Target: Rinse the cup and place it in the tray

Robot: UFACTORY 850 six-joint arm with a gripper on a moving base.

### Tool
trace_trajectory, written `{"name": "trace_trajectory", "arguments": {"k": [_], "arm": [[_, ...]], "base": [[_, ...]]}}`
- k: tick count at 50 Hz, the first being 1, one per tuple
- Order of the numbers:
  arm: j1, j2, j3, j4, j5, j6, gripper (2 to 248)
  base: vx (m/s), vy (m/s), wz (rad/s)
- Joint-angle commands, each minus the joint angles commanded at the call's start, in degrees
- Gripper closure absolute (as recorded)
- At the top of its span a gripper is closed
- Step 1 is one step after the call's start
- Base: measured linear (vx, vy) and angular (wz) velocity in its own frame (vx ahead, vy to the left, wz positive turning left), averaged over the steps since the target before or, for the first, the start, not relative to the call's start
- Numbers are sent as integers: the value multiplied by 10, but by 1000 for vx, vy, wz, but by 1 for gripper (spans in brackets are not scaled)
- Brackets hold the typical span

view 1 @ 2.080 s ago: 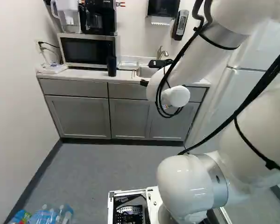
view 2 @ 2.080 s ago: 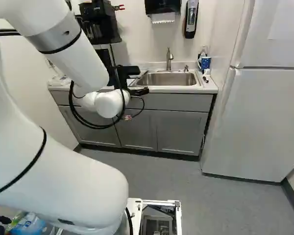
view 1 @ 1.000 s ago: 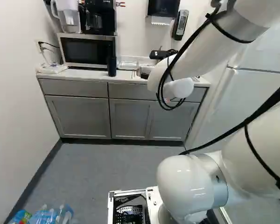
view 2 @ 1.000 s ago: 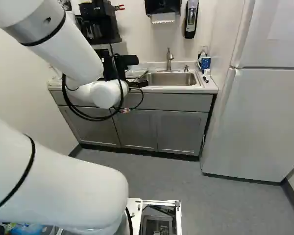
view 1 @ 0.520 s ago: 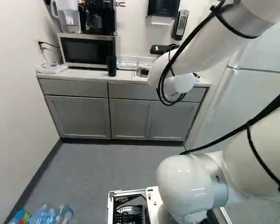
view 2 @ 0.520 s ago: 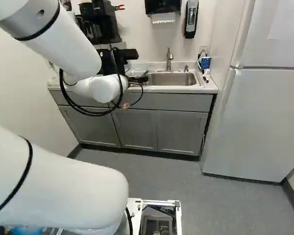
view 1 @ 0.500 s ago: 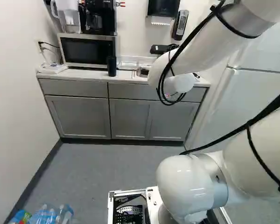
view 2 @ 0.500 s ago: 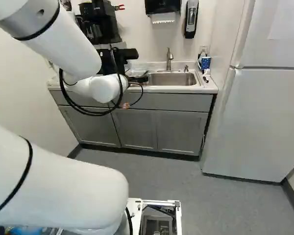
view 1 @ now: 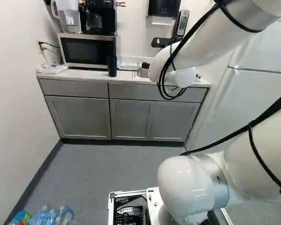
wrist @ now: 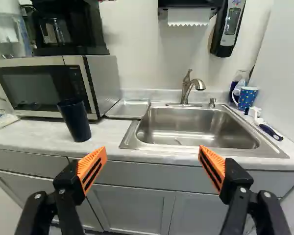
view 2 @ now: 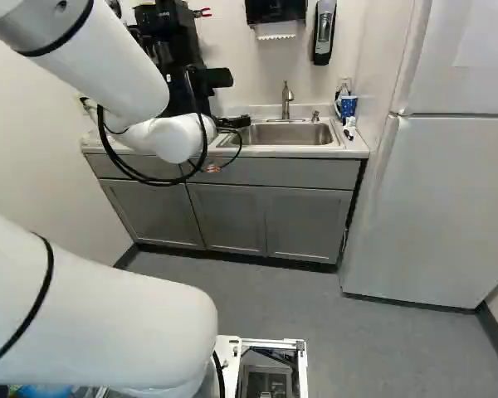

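In the right base view, part of the black gripper (view 2: 232, 122) shows beside the arm's wrist, over the counter's front. The gripper (wrist: 152, 155) stands open in the wrist view, with nothing between its orange pads. A dark navy cup (wrist: 76, 120) (view 1: 112, 67) stands upright on the counter, ahead of the gripper and off to its microwave side. Beside the cup, between microwave and sink, lies a shallow metal tray (wrist: 128, 116); its visible part looks bare. The steel sink (wrist: 196, 128) with its faucet (wrist: 187, 88) lies ahead of the gripper. The arm hides the cup in the right base view.
A microwave (wrist: 44, 85) stands behind the cup, with a coffee maker (view 1: 100, 18) on top. A blue patterned mug (wrist: 246, 98) and a brush (wrist: 268, 128) are beyond the sink's far side. A fridge (view 2: 448, 199) stands right of the counter.
The arm's forearm and wrist have shifted up and slightly away from the sink's front, more quickly in the last half second. The base, cup and tray have stayed put.
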Motion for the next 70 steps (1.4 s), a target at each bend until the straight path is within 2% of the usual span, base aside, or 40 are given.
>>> {"name": "trace_trajectory", "arguments": {"k": [45, 70], "arm": [[0, -18, -70, 0, -1, 0, 3], [0, -31, -111, 0, -48, 0, 3]], "base": [[0, 0, 0], [0, 0, 0]]}}
